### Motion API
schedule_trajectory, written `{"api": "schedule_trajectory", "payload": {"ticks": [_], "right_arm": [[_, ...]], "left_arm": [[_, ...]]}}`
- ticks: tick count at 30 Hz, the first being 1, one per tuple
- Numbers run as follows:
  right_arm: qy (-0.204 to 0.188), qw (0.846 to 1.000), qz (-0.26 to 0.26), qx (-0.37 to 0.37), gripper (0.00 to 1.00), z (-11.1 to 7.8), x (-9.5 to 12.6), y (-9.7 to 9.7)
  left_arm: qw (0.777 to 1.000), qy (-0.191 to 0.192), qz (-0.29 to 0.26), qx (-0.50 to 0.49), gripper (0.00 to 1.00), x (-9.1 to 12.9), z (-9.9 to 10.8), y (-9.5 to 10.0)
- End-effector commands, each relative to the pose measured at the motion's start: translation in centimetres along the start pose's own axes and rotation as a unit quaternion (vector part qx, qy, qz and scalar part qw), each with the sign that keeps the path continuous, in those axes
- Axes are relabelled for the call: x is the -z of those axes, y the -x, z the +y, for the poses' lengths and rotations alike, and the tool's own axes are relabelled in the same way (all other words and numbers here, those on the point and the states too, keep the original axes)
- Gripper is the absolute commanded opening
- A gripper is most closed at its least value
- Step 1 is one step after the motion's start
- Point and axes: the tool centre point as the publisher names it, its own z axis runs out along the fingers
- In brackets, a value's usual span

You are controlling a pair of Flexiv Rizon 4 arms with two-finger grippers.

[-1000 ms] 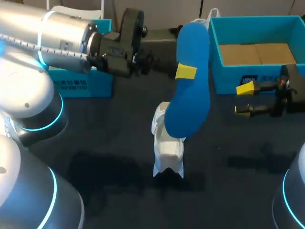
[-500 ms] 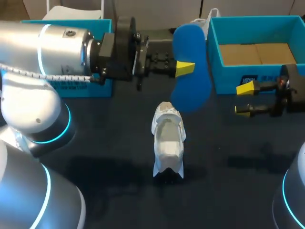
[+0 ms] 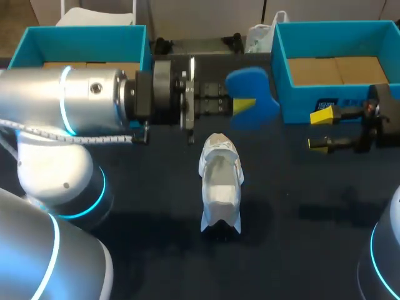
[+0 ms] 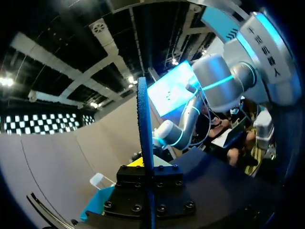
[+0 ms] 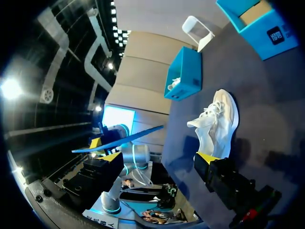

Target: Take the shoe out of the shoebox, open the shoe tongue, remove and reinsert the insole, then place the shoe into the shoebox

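Dark worktop (image 3: 125,250): white shoe (image 3: 220,181) was laid outside shoebox (image 3: 294,103). Blue insole (image 3: 256,94) was clamped in left tool (image 3: 242,105), clear of shoe; right tool (image 3: 320,130) was spread, empty. Removal judged done; reinsertion required alignment with shoe opening.

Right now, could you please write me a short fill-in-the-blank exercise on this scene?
1. The left claw is shut on the blue ____.
2. The white shoe rests on the dark ____.
3. The right claw is ____ and holds nothing.
Missing words: insole; table; open.
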Motion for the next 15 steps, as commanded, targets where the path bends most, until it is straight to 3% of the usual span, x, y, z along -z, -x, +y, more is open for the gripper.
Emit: {"api": "schedule_trajectory", "payload": {"ticks": [1,6,10,15], "right_arm": [[0.001,1.000,-0.001,0.000,1.00,0.0,-0.1,0.0],[0.001,1.000,-0.001,0.000,1.00,0.0,-0.1,0.0],[0.001,1.000,-0.001,0.000,1.00,0.0,-0.1,0.0],[0.001,1.000,-0.001,0.000,1.00,0.0,-0.1,0.0]], "left_arm": [[0.929,-0.172,-0.031,-0.327,0.00,1.2,2.1,-1.3],[0.891,-0.191,-0.003,-0.411,0.00,1.9,2.6,-1.1],[0.845,-0.203,0.017,-0.494,0.00,2.3,3.3,-0.8],[0.808,-0.198,0.044,-0.553,0.00,2.9,4.3,-0.6]]}}
